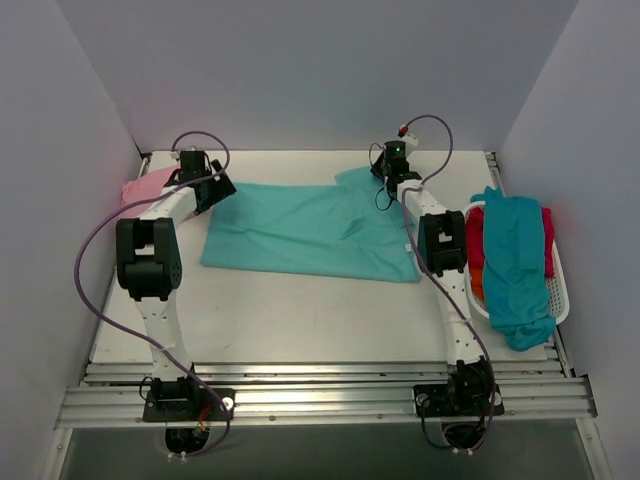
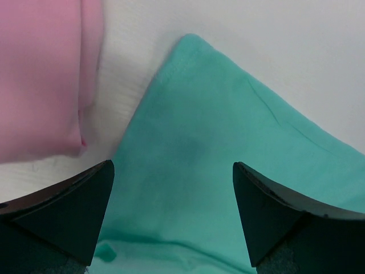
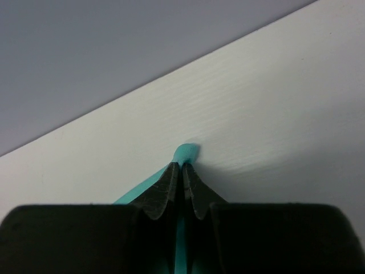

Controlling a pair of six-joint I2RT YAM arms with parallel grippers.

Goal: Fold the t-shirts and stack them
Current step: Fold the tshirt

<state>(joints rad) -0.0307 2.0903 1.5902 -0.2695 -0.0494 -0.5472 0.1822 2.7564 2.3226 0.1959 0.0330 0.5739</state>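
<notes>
A mint-teal t-shirt (image 1: 300,228) lies spread on the white table. My left gripper (image 1: 218,190) is open over its far left corner (image 2: 194,142), one finger on each side, the cloth between them. My right gripper (image 1: 388,172) is shut on the shirt's far right edge; a pinch of teal cloth (image 3: 187,153) sticks out past the closed fingertips (image 3: 183,168). A folded light pink t-shirt (image 1: 148,186) lies at the far left, also in the left wrist view (image 2: 40,74).
A white plastic basket (image 1: 558,290) stands at the right, holding a darker teal-blue shirt (image 1: 515,270) draped over red (image 1: 474,240) and orange cloth (image 1: 478,287). Grey walls close in the back and both sides. Metal rails run along the near edge.
</notes>
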